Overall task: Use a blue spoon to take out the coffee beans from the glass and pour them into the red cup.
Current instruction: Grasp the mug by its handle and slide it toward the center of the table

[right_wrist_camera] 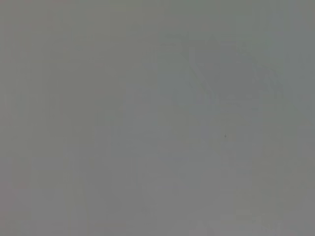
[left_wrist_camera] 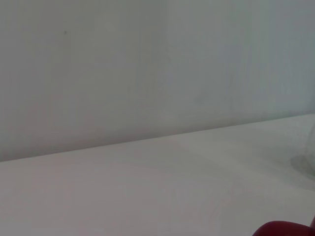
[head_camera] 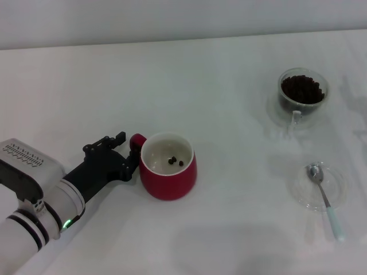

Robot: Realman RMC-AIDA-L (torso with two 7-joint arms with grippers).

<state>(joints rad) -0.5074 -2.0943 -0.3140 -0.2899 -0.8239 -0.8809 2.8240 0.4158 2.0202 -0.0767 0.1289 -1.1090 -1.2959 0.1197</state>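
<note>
The red cup (head_camera: 168, 183) stands left of the table's middle, its white inside holding three coffee beans (head_camera: 176, 161). My left gripper (head_camera: 127, 151) sits right at the cup's small loop handle, only slightly open, both fingers beside the handle's outer side. A red edge of the cup (left_wrist_camera: 283, 229) shows in the left wrist view. The glass (head_camera: 303, 94), heaped with coffee beans (head_camera: 302, 89), stands at the far right. The blue spoon (head_camera: 324, 197) lies with its metal bowl on a clear saucer and its pale handle pointing toward me. My right gripper is out of view.
The clear glass saucer (head_camera: 338, 186) under the spoon lies at the right, nearer to me than the glass. The white table (head_camera: 229, 229) meets a pale wall at the back. The right wrist view shows only a plain grey surface.
</note>
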